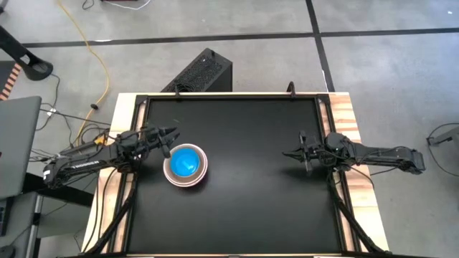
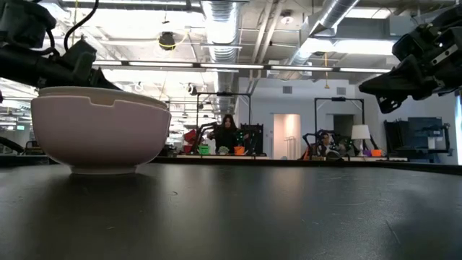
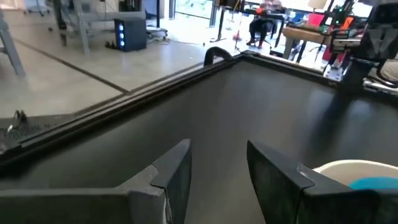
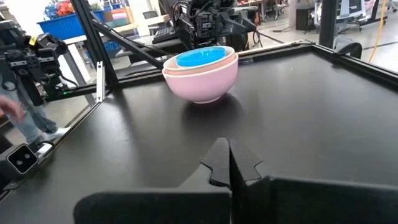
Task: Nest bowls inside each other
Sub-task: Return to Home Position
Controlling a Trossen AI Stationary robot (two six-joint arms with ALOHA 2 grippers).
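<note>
A stack of nested bowls stands on its base at the left of the black table. The outer bowl is pink; a pale rim sits inside it, and a sky-blue bowl lies innermost. My left gripper hovers level just beyond the stack's far-left side, open and with nothing between its fingers. In the left wrist view the stack's rim shows beside one finger. My right gripper hangs shut at the table's right, well away from the bowls.
A raised black frame runs round the table. A black box stands on the floor past the far edge, and a laptop sits to the left. The black surface between the stack and my right gripper is bare. People sit far off in the room.
</note>
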